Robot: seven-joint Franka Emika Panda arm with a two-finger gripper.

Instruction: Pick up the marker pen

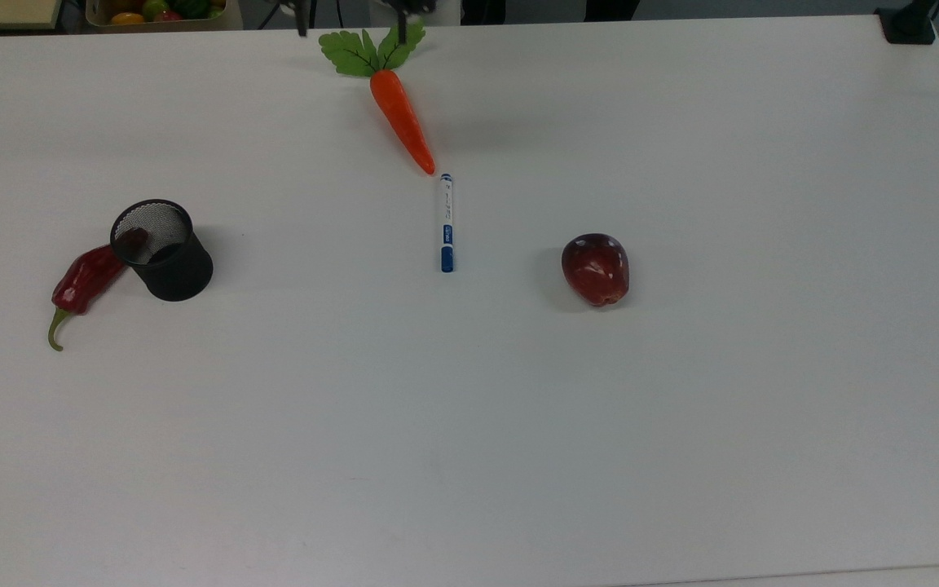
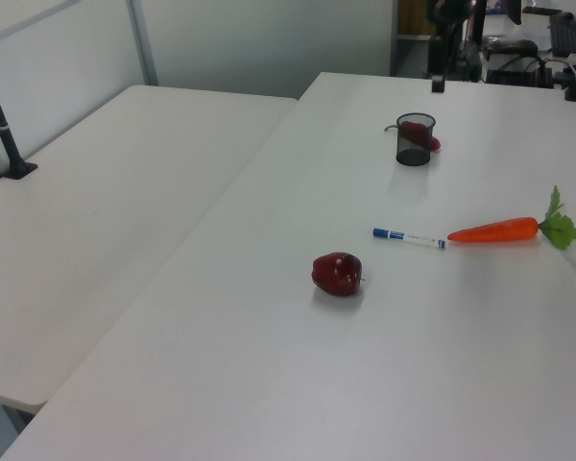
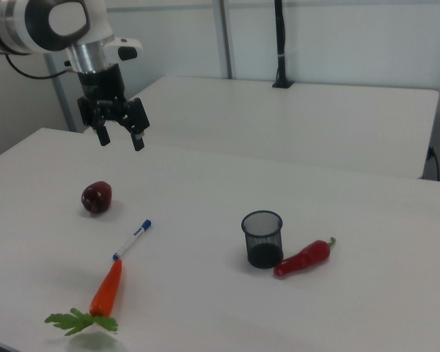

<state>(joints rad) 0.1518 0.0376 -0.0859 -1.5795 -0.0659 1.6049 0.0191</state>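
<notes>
White laminate counter [image 1: 681, 424], large and rectangular, carrying all the loose items; a second white counter [image 2: 125, 192] stands beside it in the left view.

Robot arm, white and grey, raised above the counter in the right view. Its black gripper [image 3: 119, 139] hangs in the air well above the surface, fingers [image 3: 103, 136] spread apart and holding nothing.

Carrot [image 1: 402, 118], orange body with green leaves, lying flat; its pointed tip ends just beside one end of the marker pen.

Chili pepper [image 1: 86, 281], dark red with a green stem, lying against the side of the mesh cup.

Mesh cup [image 1: 164, 251], black, upright, standing toward the top view's left.

Apple [image 1: 597, 268], dark red, to the top view's right of the marker pen and apart from it.

Marker pen [image 1: 445, 222], slim white barrel, blue cap and blue label band, lying flat near the counter's middle, between mesh cup and apple, well apart from the gripper. Small print runs along the barrel; it is too small to read.
</notes>
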